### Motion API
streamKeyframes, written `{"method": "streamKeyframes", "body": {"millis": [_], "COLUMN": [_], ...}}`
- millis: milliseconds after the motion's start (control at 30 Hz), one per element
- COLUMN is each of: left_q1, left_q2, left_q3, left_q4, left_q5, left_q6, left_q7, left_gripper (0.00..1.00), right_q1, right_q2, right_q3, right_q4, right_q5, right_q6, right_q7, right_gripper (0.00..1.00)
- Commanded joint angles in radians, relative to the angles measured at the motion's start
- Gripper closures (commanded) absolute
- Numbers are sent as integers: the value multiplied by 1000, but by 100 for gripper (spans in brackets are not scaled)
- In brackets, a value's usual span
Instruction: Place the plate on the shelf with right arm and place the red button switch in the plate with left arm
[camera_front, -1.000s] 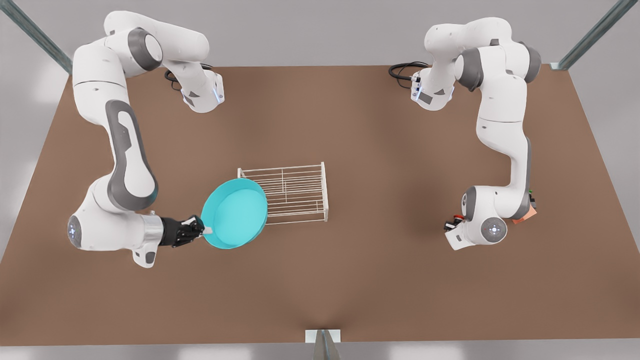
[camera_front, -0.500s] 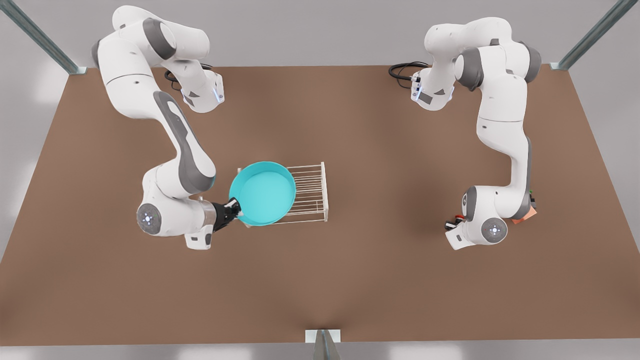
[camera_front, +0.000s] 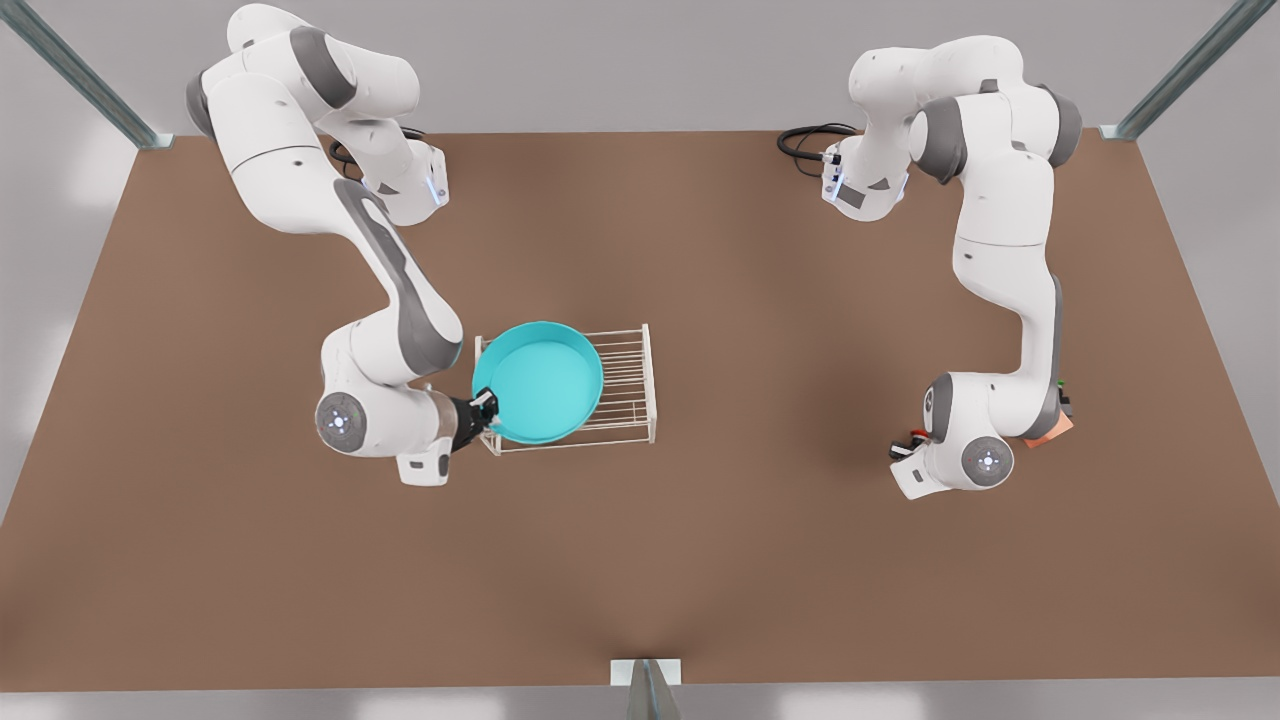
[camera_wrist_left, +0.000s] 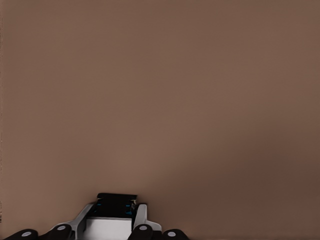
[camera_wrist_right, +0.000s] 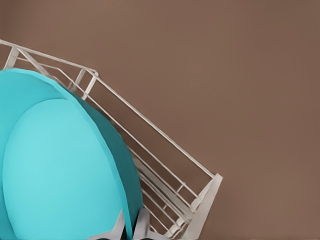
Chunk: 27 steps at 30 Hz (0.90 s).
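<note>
Plate (camera_front: 538, 382) is sitting over the shelf (camera_front: 625, 385), covering most of the end nearest my right pincer (camera_front: 484, 408), which has its fingers pinched on the plate's rim. In the right wrist view the rim sits right between the fingers (camera_wrist_right: 142, 222), with the shelf bars running out beyond it. My left pincer (camera_front: 903, 450) hangs low over the brown bench (camera_front: 700, 560), well apart from the shelf, with the red button switch (camera_front: 916, 435) held between its fingers.
</note>
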<state>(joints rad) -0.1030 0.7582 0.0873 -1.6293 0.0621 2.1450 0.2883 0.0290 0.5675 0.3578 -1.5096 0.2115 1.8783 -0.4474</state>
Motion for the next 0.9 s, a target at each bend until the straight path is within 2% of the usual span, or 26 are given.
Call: {"method": "streamKeyframes", "body": {"millis": [0,233,333,667,700,800,867], "left_q1": [0,-7,-61,-158,-168,-253,-264], "left_q2": [-2,-39,-99,-207,-230,-247,-218], "left_q3": [0,0,0,-11,-11,-32,-73], "left_q4": [2,-1,-3,26,26,45,154], "left_q5": [-7,-10,-11,-61,-70,-117,-119], "left_q6": [-4,-57,-163,-272,-274,-289,-405], "left_q7": [2,-75,-244,-532,-534,-725,-805], "left_gripper": [61,61,61,61,61,61,61], "right_q1": [0,-1,0,15,15,14,12], "right_q2": [-1,-38,-89,-58,-57,-57,-57], "right_q3": [1,9,9,9,9,9,9], "right_q4": [-1,-26,-89,-103,-101,-95,-89], "right_q5": [-3,2,11,11,11,11,11], "right_q6": [9,-21,-18,1,1,-4,-7], "right_q7": [13,12,10,13,15,12,9], "right_gripper": [79,79,79,79,0,0,0]}}
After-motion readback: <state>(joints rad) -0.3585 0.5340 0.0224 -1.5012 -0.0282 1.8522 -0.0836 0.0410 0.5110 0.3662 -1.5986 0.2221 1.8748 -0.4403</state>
